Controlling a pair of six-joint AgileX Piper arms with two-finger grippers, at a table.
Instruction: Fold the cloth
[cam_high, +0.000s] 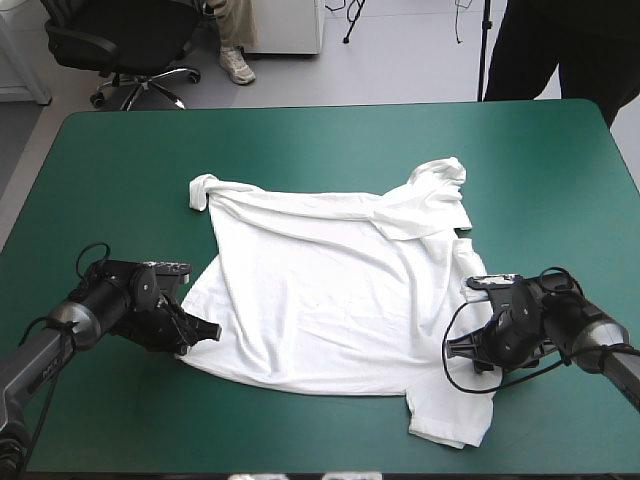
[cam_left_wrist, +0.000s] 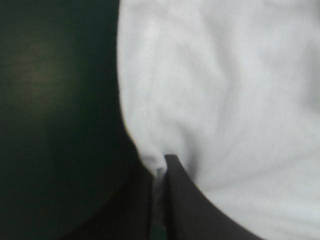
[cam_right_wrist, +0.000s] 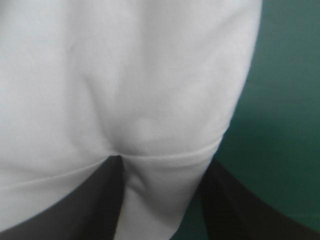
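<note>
T-shirt (cam_high: 330, 290) lies spread on the teal-green tabletop (cam_high: 100, 160); left claw (cam_left_wrist: 162, 167) pinches one edge, right claw (cam_right_wrist: 162, 165) stands spread around the opposite edge.

White short-sleeved T-shirt (cam_high: 330, 300), spread mostly flat, lightly wrinkled, at centre of teal-green cover (cam_high: 120, 160). Far-left corner bunched into a twist; far-right part folded back over the body. Near-right corner extending as a narrow flap toward near table edge.

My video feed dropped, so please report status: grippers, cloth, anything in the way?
Left gripper shut on the T-shirt edge. Right gripper open, T-shirt between its fingers. T-shirt spread flat on the teal-green table. No obstacle seen.
</note>
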